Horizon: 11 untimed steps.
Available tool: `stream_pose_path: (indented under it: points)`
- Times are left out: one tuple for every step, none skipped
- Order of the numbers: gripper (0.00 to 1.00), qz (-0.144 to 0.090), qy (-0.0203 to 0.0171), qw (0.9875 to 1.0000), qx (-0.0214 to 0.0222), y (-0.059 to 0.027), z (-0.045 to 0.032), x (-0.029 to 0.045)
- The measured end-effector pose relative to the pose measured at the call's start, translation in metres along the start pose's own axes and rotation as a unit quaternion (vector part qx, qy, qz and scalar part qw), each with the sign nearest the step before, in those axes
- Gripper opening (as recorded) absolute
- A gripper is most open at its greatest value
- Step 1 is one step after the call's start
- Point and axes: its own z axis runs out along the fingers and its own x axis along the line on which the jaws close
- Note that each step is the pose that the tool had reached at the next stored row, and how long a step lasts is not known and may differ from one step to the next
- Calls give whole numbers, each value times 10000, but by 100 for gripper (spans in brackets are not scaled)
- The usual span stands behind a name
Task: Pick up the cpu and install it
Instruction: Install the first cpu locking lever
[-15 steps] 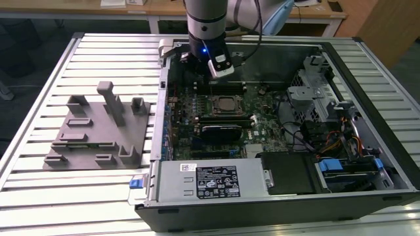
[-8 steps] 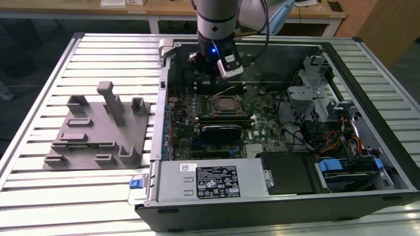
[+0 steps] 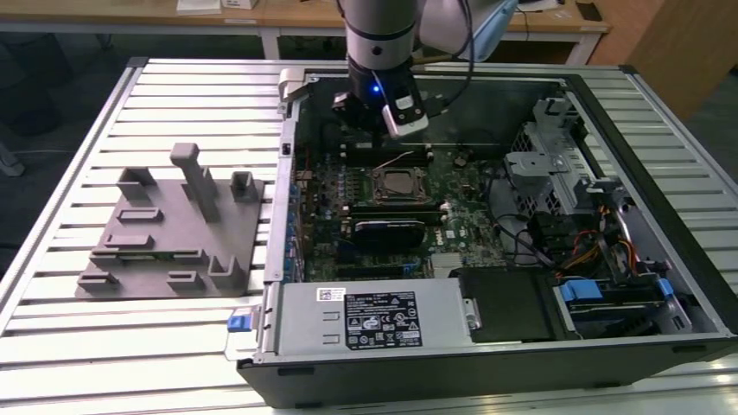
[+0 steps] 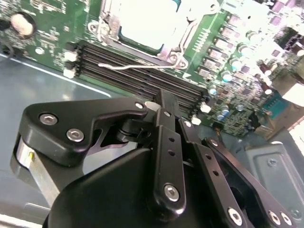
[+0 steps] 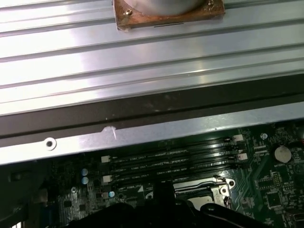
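Note:
The cpu [image 3: 399,182] lies flat inside the square metal-framed socket [image 3: 398,169] in the middle of the motherboard [image 3: 461,220]. In the second wrist view the cpu [image 4: 145,19] shows as a pale shiny square within the socket frame [image 4: 173,56]. My gripper [image 3: 365,126] hangs above the board's rear edge, behind the socket and apart from it. Its black fingers [image 4: 166,114] are pressed together with nothing between them. In the first wrist view the gripper [image 5: 164,187] sits over the memory slots [image 5: 171,159] beside the socket [image 5: 213,192].
The open computer case [image 3: 600,104] lies on a slatted metal table [image 3: 69,112]. A grey plastic fixture block [image 3: 173,229] stands on the exterior view's left. A power supply [image 3: 369,316], drive cage [image 3: 554,164] and cables [image 3: 542,242] crowd the case's front and right.

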Motion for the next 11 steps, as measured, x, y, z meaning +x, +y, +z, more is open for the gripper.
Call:
stream_pose_path:
  points:
    - [11, 14, -45, 10000, -4, 0, 1, 0]
    - [11, 29, -88, 10000, -8, -1, 4, 0]
    - [11, 48, -127, 9999, -14, -1, 8, 0]
    - [11, 71, -161, 9998, -19, -2, 13, 0]
    - [11, 92, -190, 9998, -22, -3, 17, 1]
    - [11, 114, -218, 9997, -25, -4, 21, 1]
    - [11, 135, -247, 9996, -28, -6, 26, 1]
    - [11, 154, -277, 9995, -32, -7, 30, 1]
    - [11, 172, -308, 9994, -36, -7, 34, 1]
    - [11, 188, -338, 9992, -41, -8, 39, 1]
    - [11, 203, -362, 9991, -44, -9, 47, 1]
